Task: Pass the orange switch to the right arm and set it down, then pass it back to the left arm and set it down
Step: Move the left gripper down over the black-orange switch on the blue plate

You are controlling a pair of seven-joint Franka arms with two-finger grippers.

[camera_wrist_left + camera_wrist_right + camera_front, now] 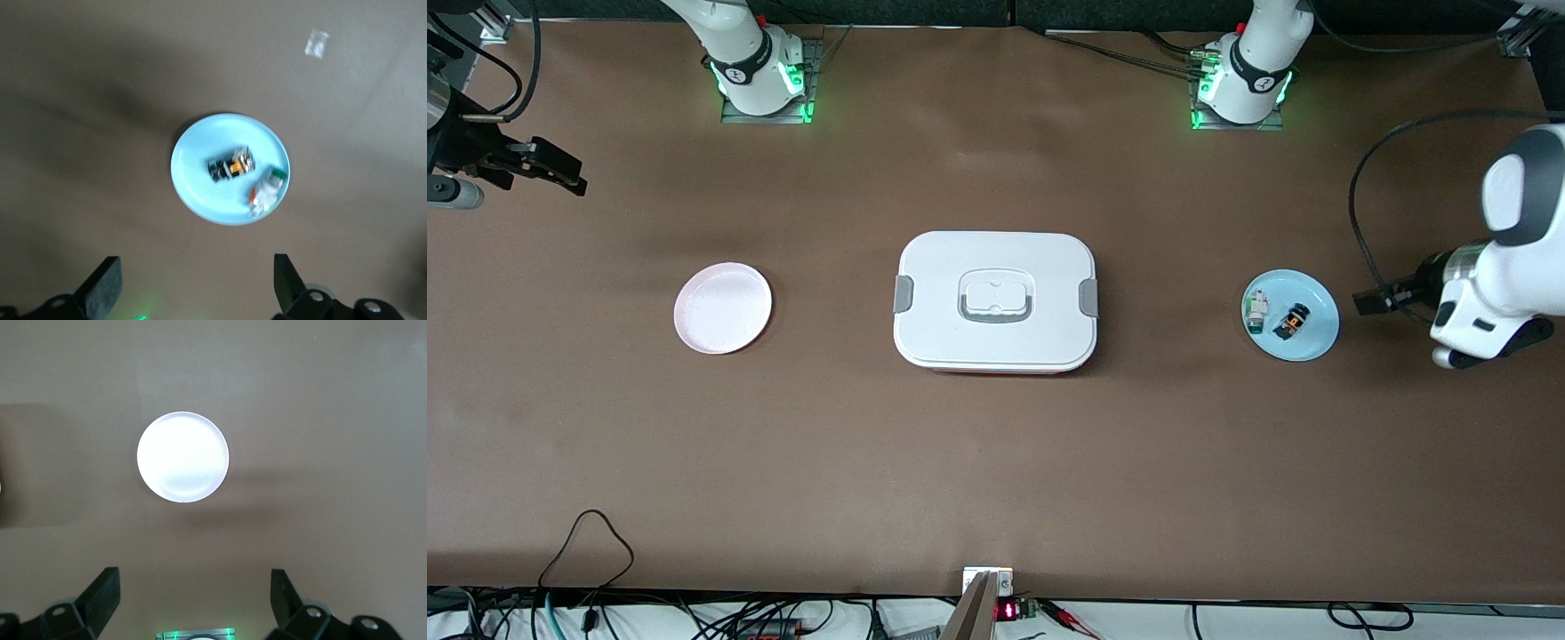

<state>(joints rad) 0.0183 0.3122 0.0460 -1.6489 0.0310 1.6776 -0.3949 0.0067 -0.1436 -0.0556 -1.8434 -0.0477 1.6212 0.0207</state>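
I see the tiny black-and-orange switch [1292,321] on the round blue plate [1320,300], the white plastic box [996,258] mid-table, the left gripper [193,283] and right gripper [193,597] both spread apart, holding nothing

Front view evenly lit from above, sharp. Box [995,302] casts soft shadow on table [996,462]. Green glow at arm bases. Left wrist view dim, slightly blurred. Pink plate [183,457] glares white in right wrist view.
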